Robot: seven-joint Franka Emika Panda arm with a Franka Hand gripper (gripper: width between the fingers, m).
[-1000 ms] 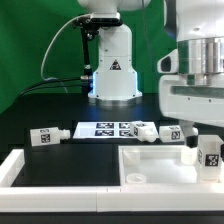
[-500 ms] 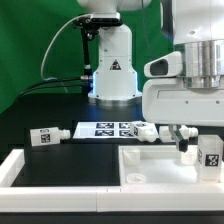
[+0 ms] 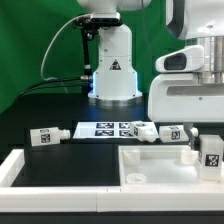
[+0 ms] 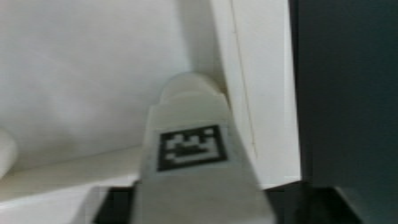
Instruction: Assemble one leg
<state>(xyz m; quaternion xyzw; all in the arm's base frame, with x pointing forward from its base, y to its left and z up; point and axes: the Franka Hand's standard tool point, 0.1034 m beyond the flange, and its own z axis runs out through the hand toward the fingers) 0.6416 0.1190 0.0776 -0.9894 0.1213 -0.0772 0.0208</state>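
My gripper (image 3: pixel 208 148) hangs at the exterior view's right edge and is closing on a leg (image 3: pixel 212 156), a short white peg with a black-and-white tag. The leg stands upright over the right part of the large white square tray-like piece (image 3: pixel 150 172). In the wrist view the leg (image 4: pixel 192 135) runs away from the gripper (image 4: pixel 199 208), with a dark finger (image 4: pixel 118 205) on each side of it. The tray's raised rim (image 4: pixel 244 70) lies just past it, against the black table.
Three more white tagged pegs lie on the black table (image 3: pixel 47 136), (image 3: pixel 145 131), (image 3: pixel 171 132). The marker board (image 3: pixel 104 128) lies between them. A white frame edge (image 3: pixel 14 165) runs along the left front. The robot base (image 3: pixel 112 70) stands behind.
The gripper body was already at the exterior view's right a second ago and has moved only slightly. The leg stays at about the same spot over the tray.
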